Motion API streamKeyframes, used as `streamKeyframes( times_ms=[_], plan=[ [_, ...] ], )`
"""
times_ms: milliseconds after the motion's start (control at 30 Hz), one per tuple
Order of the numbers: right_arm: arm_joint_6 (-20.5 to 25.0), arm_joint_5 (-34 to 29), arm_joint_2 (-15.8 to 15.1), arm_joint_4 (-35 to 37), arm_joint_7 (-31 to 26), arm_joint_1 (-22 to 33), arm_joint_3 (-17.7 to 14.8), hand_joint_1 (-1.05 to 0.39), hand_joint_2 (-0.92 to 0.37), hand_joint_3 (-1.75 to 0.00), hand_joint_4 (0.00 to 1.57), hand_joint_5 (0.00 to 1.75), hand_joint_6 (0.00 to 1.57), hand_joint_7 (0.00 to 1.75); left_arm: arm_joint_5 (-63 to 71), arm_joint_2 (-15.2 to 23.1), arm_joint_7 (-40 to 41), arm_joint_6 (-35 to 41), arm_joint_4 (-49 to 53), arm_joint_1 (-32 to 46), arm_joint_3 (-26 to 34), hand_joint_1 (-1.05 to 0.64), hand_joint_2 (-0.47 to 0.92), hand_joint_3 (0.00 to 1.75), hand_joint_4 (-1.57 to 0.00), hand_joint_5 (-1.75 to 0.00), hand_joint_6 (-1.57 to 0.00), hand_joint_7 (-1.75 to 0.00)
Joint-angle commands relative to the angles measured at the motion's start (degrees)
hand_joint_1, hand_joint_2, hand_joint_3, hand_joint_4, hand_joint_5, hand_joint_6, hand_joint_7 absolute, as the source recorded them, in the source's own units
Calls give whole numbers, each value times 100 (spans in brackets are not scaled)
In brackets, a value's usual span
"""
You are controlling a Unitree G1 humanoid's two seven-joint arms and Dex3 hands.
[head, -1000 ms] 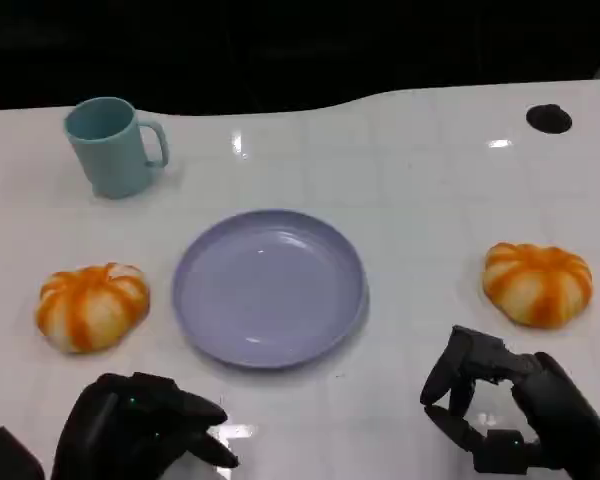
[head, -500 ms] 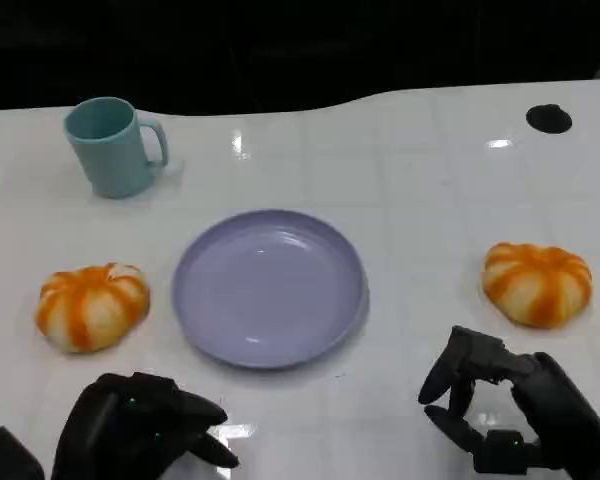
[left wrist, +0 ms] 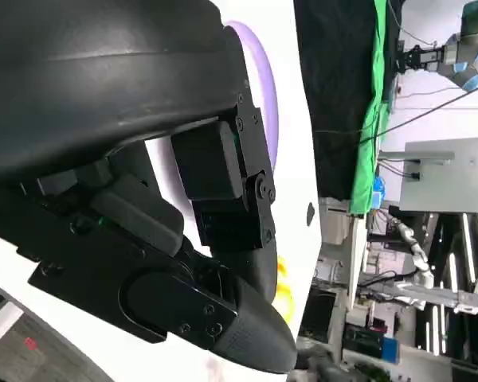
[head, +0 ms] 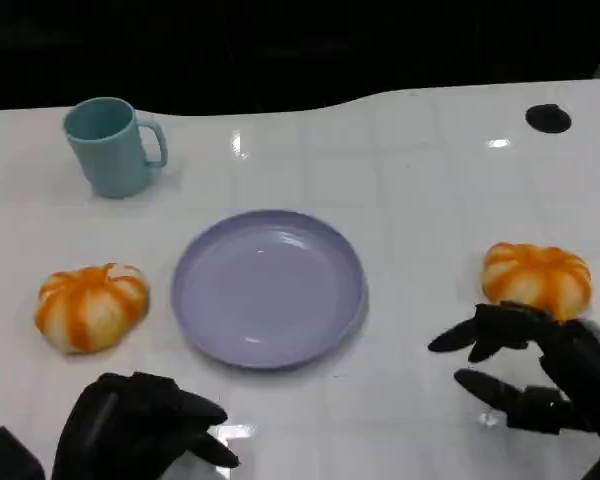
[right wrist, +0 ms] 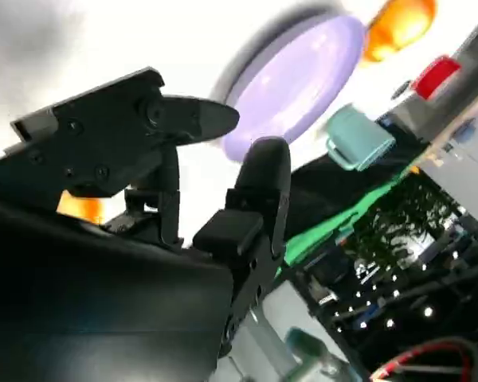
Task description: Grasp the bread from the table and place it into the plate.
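While the left hand (head: 145, 428) rests low at the near table edge with fingers curled in on nothing, the right hand (head: 535, 365) hovers with fingers partly open, just short of the right bread (head: 536, 279); contact appears absent, though overlap obscures this. Farther out, the purple plate (head: 269, 287) sits centrally, a second bread (head: 91, 305) lies to its left, and a teal mug (head: 111, 146) stands beyond.

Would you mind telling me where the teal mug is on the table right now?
In the head view the teal mug stands upright at the table's far left, beyond the purple plate and the left-hand bread, touching neither.
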Motion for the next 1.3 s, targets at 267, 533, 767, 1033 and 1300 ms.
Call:
streamKeyframes(
  times_ms=[267, 533, 767, 1033, 1300],
  plan=[
    [1275, -2508, -750, -1096, -1377, -40, -54, -48, -90, -4, 41, 41, 66, 0, 21, 71, 38, 29, 23, -24, 15, -105, 78, 0, -157, -36, -157, -14],
    [2538, -3025, -939, -1757, -933, 19, 122, -57, -91, -1, 7, 55, 42, 0, 17, 59, 41, 43, 18, -32, 3, -105, 78, 0, -157, -36, -157, -14],
    [3542, -3463, -1063, -1992, -378, -96, 356, -62, -91, -2, 0, 42, 31, 1, 11, 50, 20, 1, 87, -77, 12, -105, 78, 0, -157, -35, -157, -14],
    [4005, -3659, -1213, -1594, -245, -449, 704, -63, -89, 0, 0, 46, 32, 1, 50, 50, 55, -29, 67, -60, 7, -105, 79, 0, -157, -35, -157, -14],
    [4241, -3670, -1199, -835, -215, -1024, 1166, -57, -85, 0, 3, 53, 36, 2, 26, 64, 35, -30, 79, -52, 25, -105, 79, 0, -157, -35, -157, -14]
  ],
)
